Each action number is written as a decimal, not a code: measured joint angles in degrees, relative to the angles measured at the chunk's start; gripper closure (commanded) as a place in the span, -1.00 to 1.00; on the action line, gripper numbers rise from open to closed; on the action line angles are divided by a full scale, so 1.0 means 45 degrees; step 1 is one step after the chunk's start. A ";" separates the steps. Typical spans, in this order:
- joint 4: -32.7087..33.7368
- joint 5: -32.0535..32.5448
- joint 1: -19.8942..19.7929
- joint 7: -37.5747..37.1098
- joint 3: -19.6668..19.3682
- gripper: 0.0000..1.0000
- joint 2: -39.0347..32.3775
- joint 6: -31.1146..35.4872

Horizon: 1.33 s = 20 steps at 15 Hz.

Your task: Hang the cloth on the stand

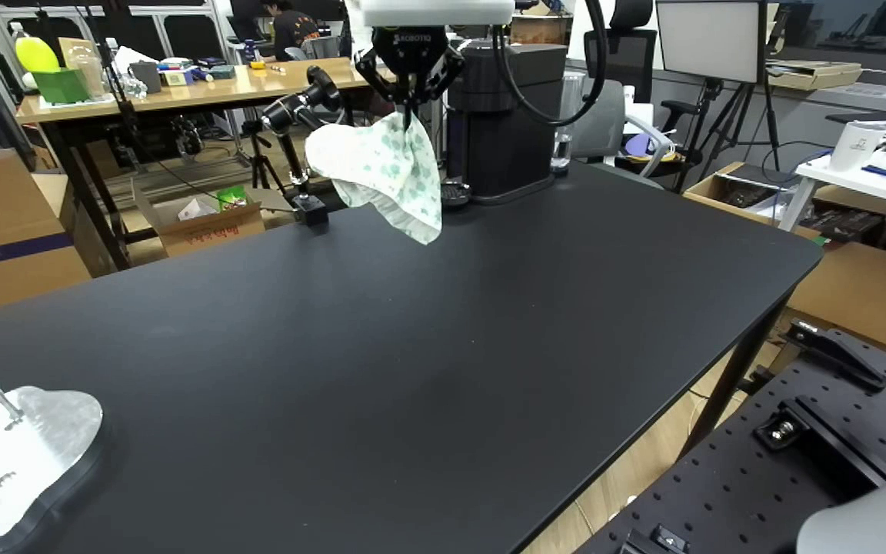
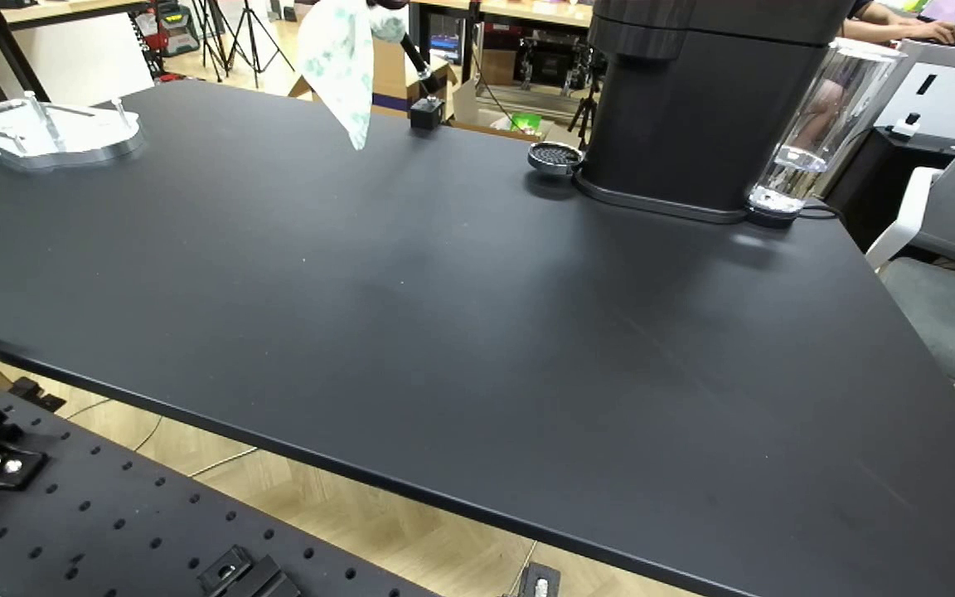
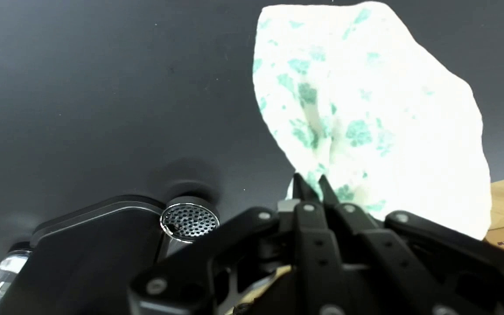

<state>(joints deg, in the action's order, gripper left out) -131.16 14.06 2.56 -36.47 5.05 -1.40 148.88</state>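
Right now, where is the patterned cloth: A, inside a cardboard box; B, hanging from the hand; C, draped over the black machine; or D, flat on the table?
B: the wrist view shows the hand pinching the cloth, which drapes down from it in an exterior view.

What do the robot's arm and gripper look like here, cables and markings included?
The arm, where it shows above the gripper, is smooth and white. The gripper is black, with pale ROBOTIQ lettering on its body. In the wrist view, its fingers are slim and black, and its dark side bars carry round silver screw heads. A thick black cable loops beside it.
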 measured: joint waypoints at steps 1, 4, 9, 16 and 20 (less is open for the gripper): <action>0.0115 0.0000 0.0040 -0.0065 -0.0001 0.98 -0.0162 0.0068; 0.0424 -0.0074 0.0200 -0.0141 -0.0021 0.40 -0.0579 0.0259; 0.0798 -0.0483 0.0413 -0.0135 -0.0097 -0.23 -0.0827 0.0258; 0.1501 -0.0091 0.0414 -0.0378 -0.0617 -1.00 -0.0505 -0.0019; 0.1727 0.0144 0.0405 -0.0544 -0.0715 -1.00 -0.0009 -0.0375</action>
<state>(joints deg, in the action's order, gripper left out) -123.39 14.71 4.39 -38.92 1.83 -1.44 147.19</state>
